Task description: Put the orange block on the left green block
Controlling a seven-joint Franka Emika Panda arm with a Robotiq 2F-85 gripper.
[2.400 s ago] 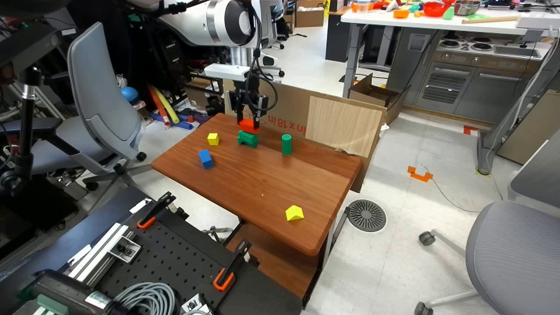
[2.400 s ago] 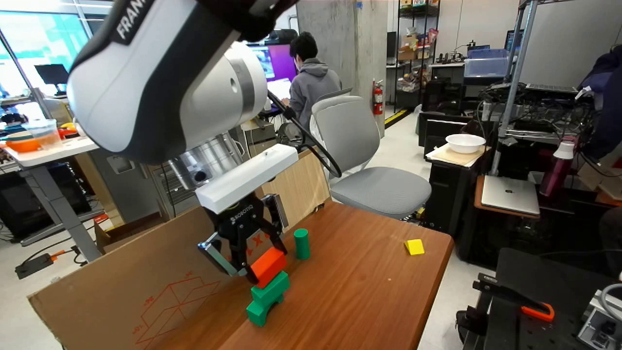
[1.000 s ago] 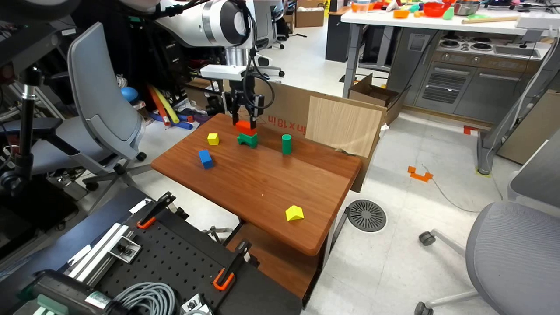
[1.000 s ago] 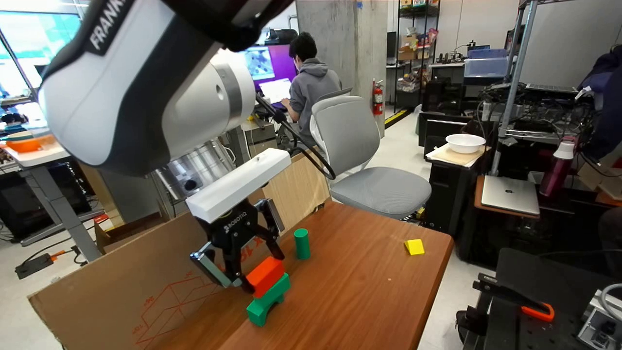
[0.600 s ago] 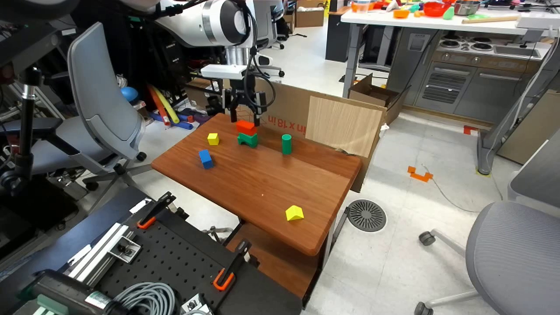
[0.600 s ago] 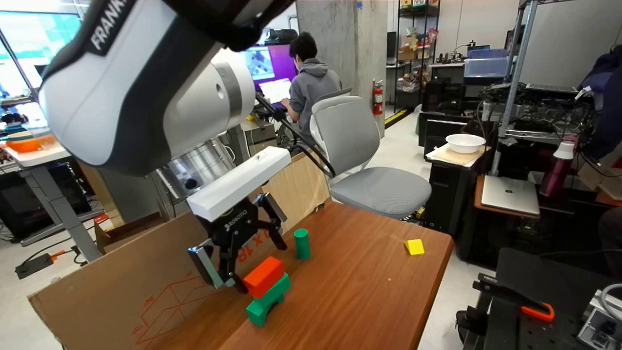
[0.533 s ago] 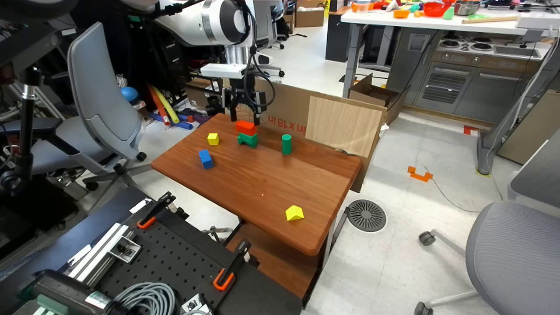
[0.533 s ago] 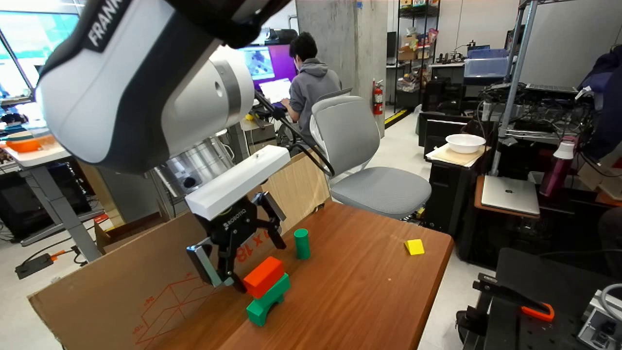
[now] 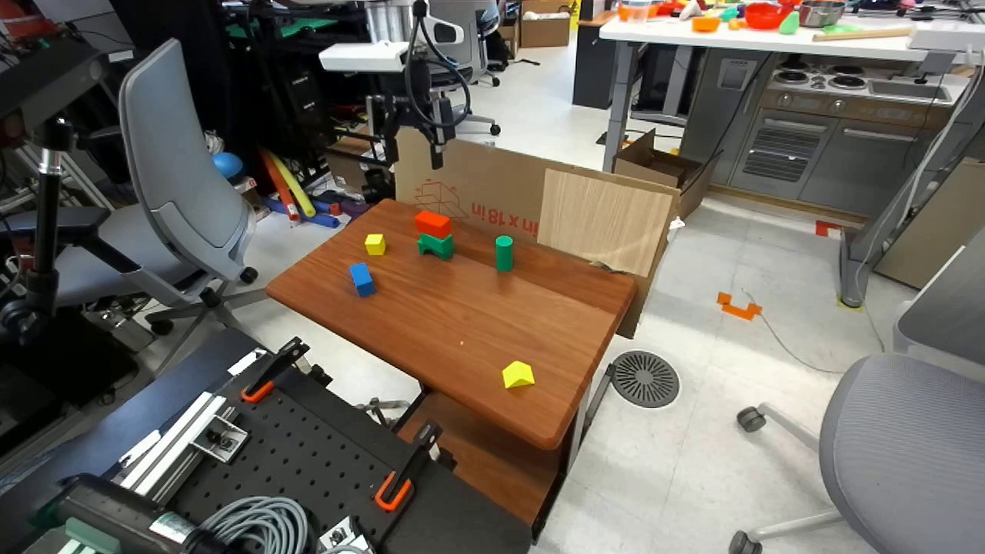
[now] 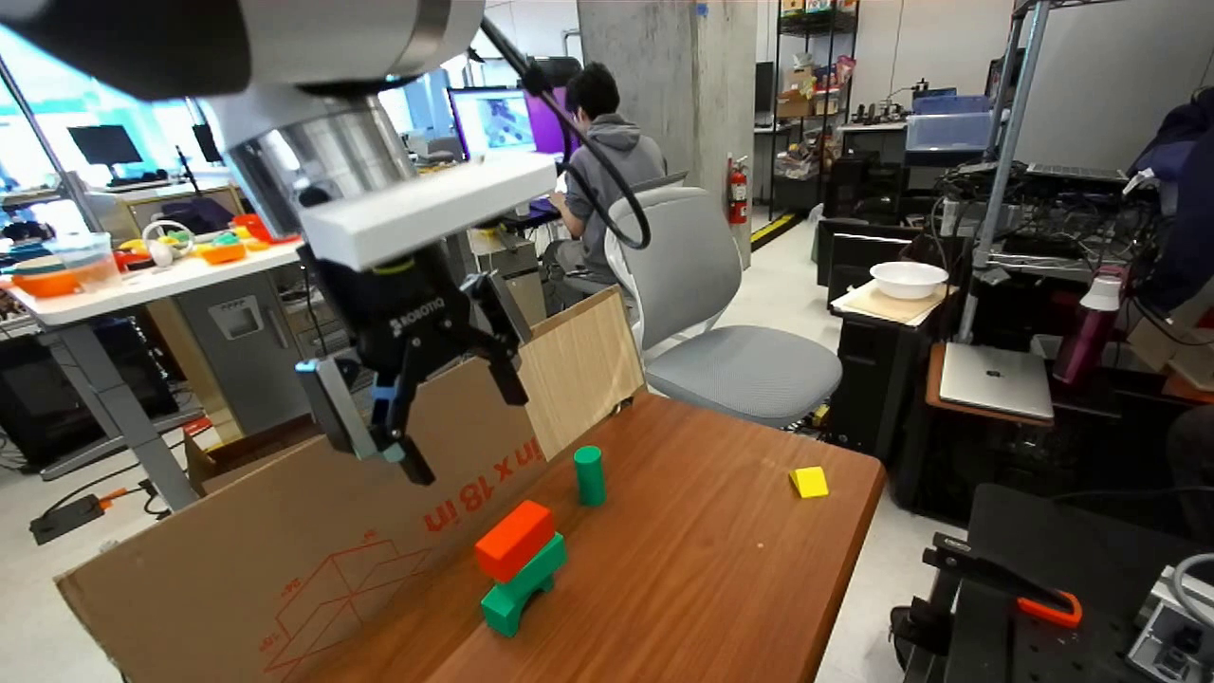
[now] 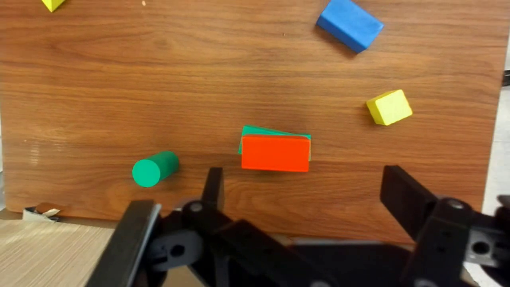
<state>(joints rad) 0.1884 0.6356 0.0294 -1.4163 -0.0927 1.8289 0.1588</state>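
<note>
Pincer (image 10: 471, 438), fingers (image 10: 509, 381) spread apart, hangs well above table (image 9: 462, 323). Orange block (image 10: 515, 541) below pincer, resting slightly askew on green block (image 9: 437, 246). Farther out from pincer: green cylinder (image 9: 504, 254), yellow cube (image 9: 375, 245), blue block (image 9: 362, 280); yellow wedge (image 9: 518, 375) farthest.

Brown wood-grained desk (image 9: 454, 315), corners rounded. Green arched block (image 9: 439, 245) set on it, hollow turned downward. Green cylinder (image 9: 504, 255) stood upright, apart from arched block. Small yellow block (image 11: 392, 107) placed on arched block's other side; blue block (image 11: 350, 24) laid near yellow one, slanted across grain. Yellow wedge (image 9: 518, 375) placed well apart, near corner. Pale speck (image 9: 462, 343) seen on top in both exterior views.
</note>
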